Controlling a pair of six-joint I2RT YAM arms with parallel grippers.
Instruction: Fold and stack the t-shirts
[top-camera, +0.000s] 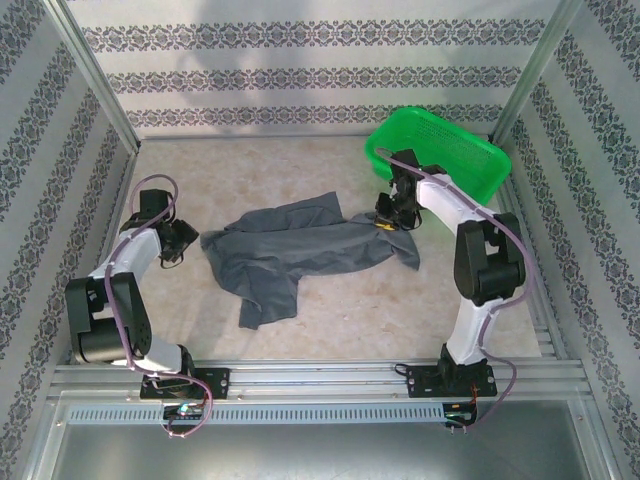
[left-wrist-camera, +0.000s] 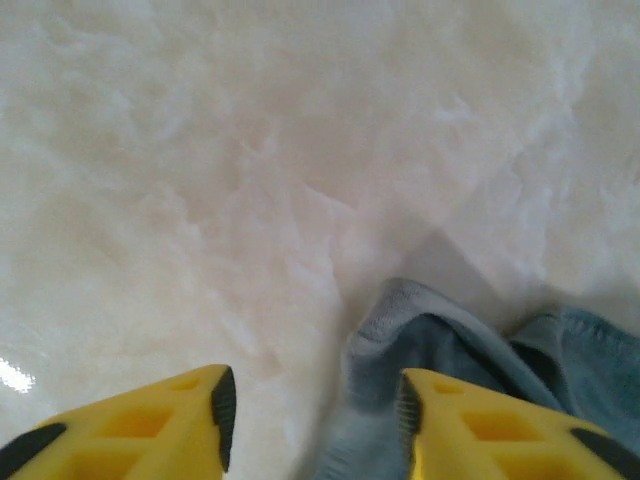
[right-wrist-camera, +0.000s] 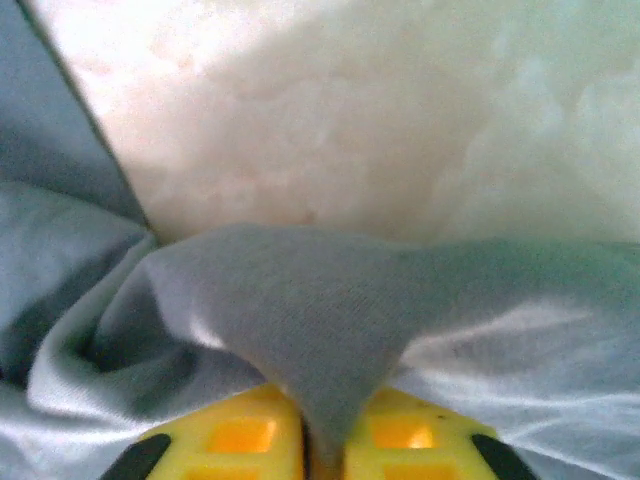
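Note:
A dark slate-grey t-shirt (top-camera: 295, 248) lies crumpled and spread across the middle of the table. My right gripper (top-camera: 388, 217) is shut on its right edge; in the right wrist view a fold of the t-shirt (right-wrist-camera: 320, 330) is pinched between the yellow fingers (right-wrist-camera: 235, 440). My left gripper (top-camera: 185, 243) sits at the shirt's left edge, open. In the left wrist view a hem of the t-shirt (left-wrist-camera: 400, 330) lies between the yellow fingers (left-wrist-camera: 150, 425), close to the right one.
A bright green mesh basket (top-camera: 440, 150) stands at the back right, just behind the right arm. Patterned walls close in the table on three sides. Bare tabletop (top-camera: 220, 170) lies at the back left.

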